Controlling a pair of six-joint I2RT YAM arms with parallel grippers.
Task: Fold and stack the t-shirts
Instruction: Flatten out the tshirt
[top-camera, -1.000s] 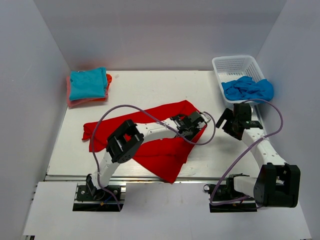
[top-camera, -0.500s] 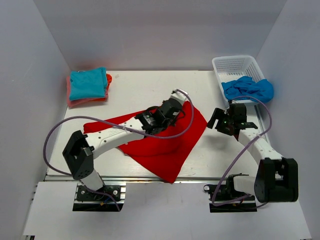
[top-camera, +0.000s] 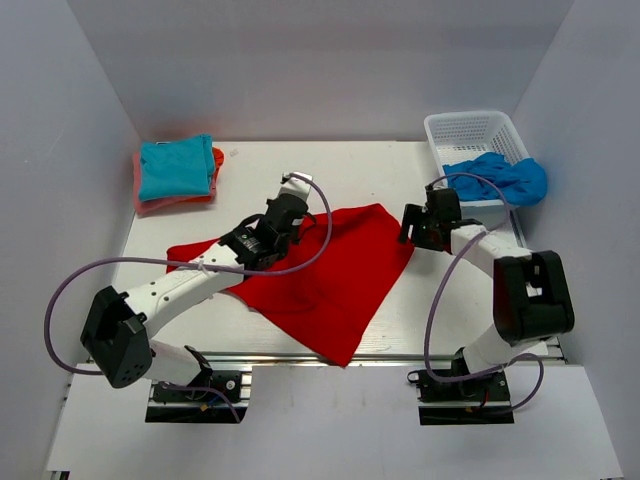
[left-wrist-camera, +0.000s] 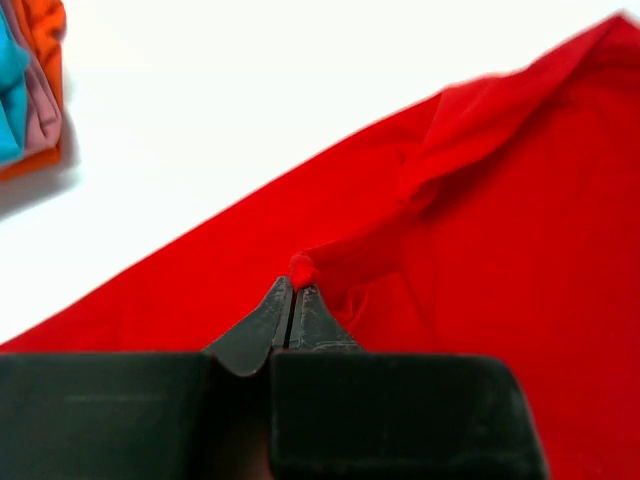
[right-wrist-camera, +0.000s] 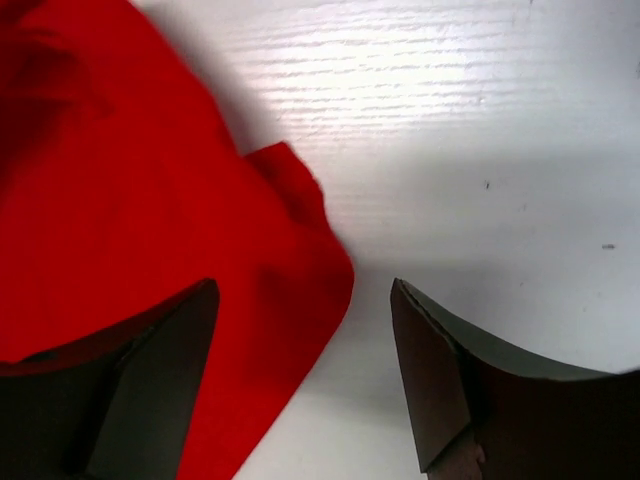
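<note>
On the tabletop (top-camera: 300, 165) lie one red t-shirt (top-camera: 340, 285), spread mid-table, and one folded stack in the far left corner: a turquoise t-shirt (top-camera: 176, 166) atop a pink one and an orange one (top-camera: 150, 205), which are mostly covered. One white basket (top-camera: 470, 130) at far right holds crumpled blue cloth (top-camera: 495, 178) spilling over its rim. The left gripper (left-wrist-camera: 292, 295) is clamped on a red fold. The right gripper (right-wrist-camera: 300, 300), jaws apart, hangs over the shirt's right corner.

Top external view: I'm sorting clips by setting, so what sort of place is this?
Probably a lab test booth, not a home: plain white walls box in a white table, and a left arm and right arm are bolted at its near edge.
</note>
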